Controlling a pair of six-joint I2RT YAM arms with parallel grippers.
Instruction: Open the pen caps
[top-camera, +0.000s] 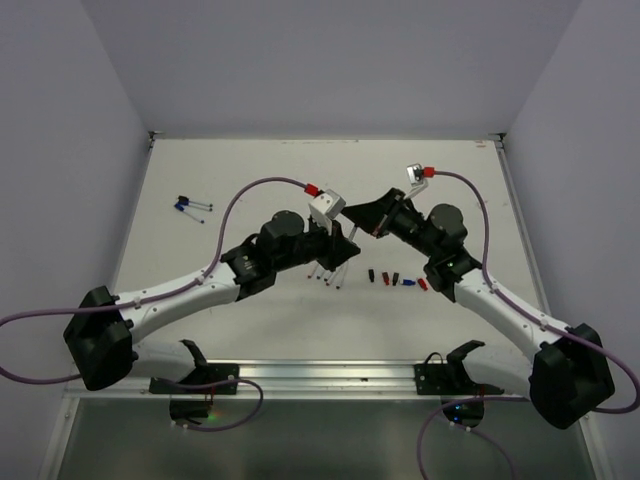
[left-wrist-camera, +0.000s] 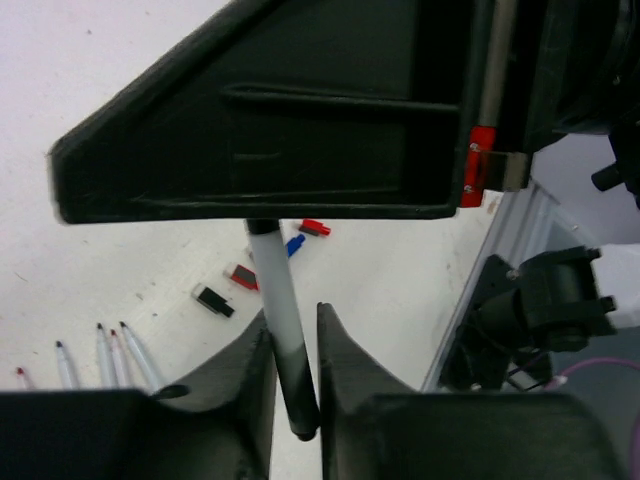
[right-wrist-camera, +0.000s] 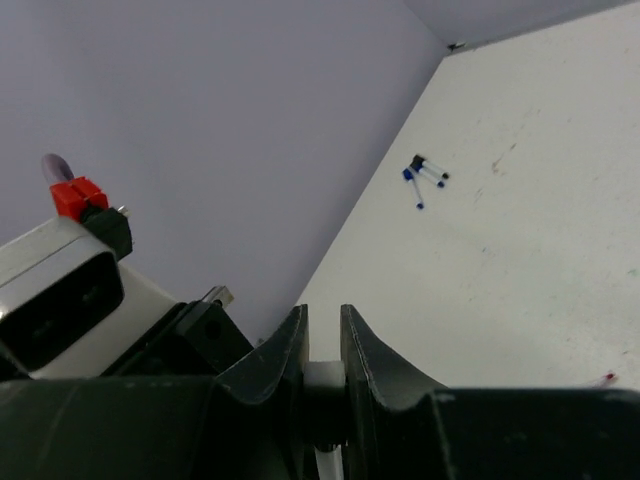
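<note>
Uncapping in hand: right end effector clamps the pen above the surface; left end effector flanks its white barrel, grip uncertain. Next: pinch firmly, pull toward 9 o'clock.

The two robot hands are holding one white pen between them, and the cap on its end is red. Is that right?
No. The cap is black, not red. The right wrist view shows it between the right hand's fingers. The rest is right: the left hand holds the white pen too.
</note>
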